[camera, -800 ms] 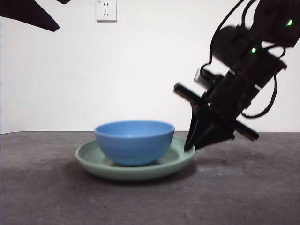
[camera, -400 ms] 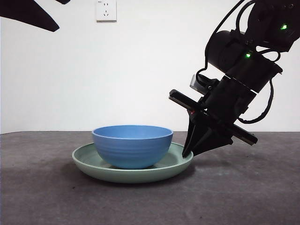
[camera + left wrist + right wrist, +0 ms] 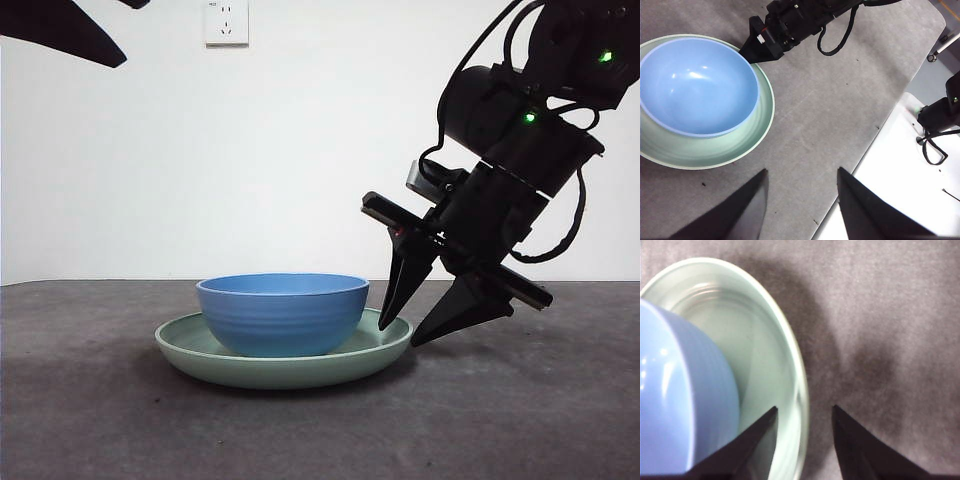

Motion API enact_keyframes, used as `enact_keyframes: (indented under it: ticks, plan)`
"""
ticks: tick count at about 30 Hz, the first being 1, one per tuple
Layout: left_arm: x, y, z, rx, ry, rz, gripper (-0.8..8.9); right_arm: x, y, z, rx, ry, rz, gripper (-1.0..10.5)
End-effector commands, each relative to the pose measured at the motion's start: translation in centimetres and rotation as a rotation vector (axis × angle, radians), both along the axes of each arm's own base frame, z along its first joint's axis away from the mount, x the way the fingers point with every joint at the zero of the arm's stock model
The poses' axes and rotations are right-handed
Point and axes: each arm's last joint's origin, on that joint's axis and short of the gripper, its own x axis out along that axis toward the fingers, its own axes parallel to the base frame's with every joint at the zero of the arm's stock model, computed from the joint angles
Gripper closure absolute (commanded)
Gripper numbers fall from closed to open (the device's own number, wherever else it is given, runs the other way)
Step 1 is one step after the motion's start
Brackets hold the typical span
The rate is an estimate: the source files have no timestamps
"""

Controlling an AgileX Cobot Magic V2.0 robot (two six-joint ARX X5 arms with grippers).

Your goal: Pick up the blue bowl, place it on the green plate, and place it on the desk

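Observation:
The blue bowl (image 3: 283, 315) sits inside the green plate (image 3: 200, 360), which lies flat on the desk (image 3: 520, 420). My right gripper (image 3: 400, 337) is open at the plate's right rim, one jaw over the rim and the other outside it above the desk, holding nothing. Its wrist view shows the plate's rim (image 3: 775, 355) between the jaws (image 3: 804, 410) and the bowl (image 3: 675, 390) beside them. My left gripper (image 3: 801, 172) hangs open high above the desk, looking down on bowl (image 3: 695, 85), plate (image 3: 755, 135) and the right gripper (image 3: 757, 47).
A white wall with a socket (image 3: 226, 20) stands behind the desk. The waiting left arm shows as a black tip (image 3: 60, 30) at the top left. The desk's edge and a white surface (image 3: 900, 170) with cables lie beyond the plate.
The right gripper, shut on the plate's rim before, has opened and let it go. The plate with the bowl sank slightly and now rests flat on the desk.

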Motion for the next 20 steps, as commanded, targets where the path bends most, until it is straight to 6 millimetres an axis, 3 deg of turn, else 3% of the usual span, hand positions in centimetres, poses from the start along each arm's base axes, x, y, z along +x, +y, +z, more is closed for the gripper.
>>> enact_keyframes:
  ticks: [1,10,15,20]
  plan:
    - [0.1,-0.2,0.3,-0.008,-0.014,-0.013,5.92,0.1,0.3,1.5,0.018,-0.043,-0.001,7.7]
    - [0.1,-0.2,0.3,-0.008,-0.014,-0.013,5.92,-3.0,-1.6,7.8,-0.073,-0.221,0.035,7.7]
    - [0.1,-0.2,0.3,-0.008,-0.014,-0.013,5.92,-6.5,-2.9,11.6,-0.087,-0.307,0.120,7.7]
    - [0.1,-0.2,0.3,-0.009,-0.016,-0.013,5.92,-10.2,-4.2,14.1,-0.082,-0.341,0.215,7.7]
